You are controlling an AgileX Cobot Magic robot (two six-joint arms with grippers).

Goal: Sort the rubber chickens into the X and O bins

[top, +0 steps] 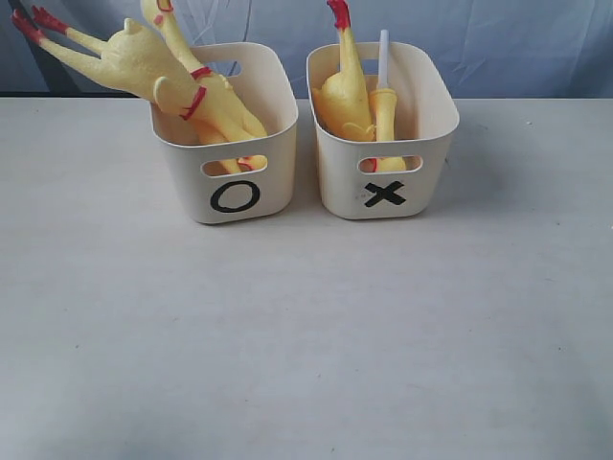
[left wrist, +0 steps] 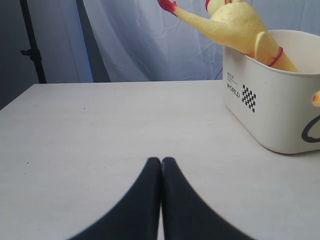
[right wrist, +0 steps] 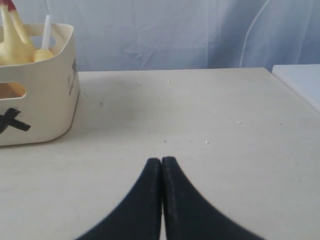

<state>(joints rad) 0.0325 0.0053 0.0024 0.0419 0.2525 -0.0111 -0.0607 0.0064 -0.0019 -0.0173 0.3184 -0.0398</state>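
The O bin [top: 235, 153] stands at the back left of the table and holds two whole yellow rubber chickens [top: 153, 67], one's red feet sticking out over its left rim. Beside it, the X bin [top: 383, 144] holds the headless body [top: 343, 91] and the head-neck piece [top: 385, 120] with a white stem. Neither gripper shows in the exterior view. My left gripper [left wrist: 161, 161] is shut and empty over bare table, left of the O bin [left wrist: 270, 105]. The right gripper [right wrist: 161, 161] is likewise shut and empty, right of the X bin [right wrist: 37, 100].
A pale table [top: 306, 335] stretches in front of both bins. A blue-white cloth backdrop [top: 517, 43] hangs behind. A dark stand [left wrist: 31, 45] rises off the table's far left. A white surface [right wrist: 302, 82] adjoins the table's right side.
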